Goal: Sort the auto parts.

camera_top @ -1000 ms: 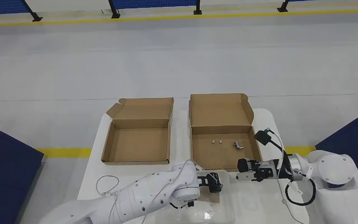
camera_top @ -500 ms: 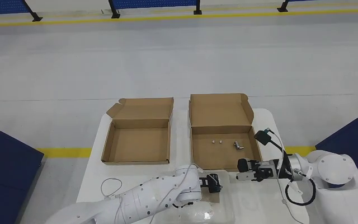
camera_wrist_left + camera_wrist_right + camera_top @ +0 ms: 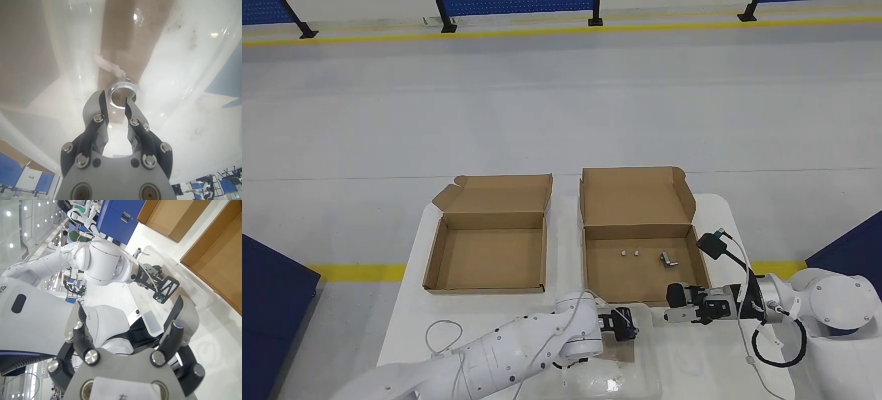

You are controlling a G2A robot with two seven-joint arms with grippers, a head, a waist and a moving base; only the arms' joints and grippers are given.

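Note:
A silver metal ring lies on the floor of a clear plastic tray at the table's front. My left gripper points down into the tray with its fingers a little apart. One finger stands outside the ring's rim, the other over its opening. That gripper is also in the top view and the right wrist view. My right gripper hangs wide open with nothing in it, just beside the tray and in front of the right box.
Two open cardboard boxes stand behind the tray. The left box holds nothing. The right box holds two small studs and a metal fitting. A spot of glare lies in the tray's near end.
The left arm's upper part has shifted slightly toward the table's front. The left gripper has moved slightly lower and closed further; the right one stays where it was.

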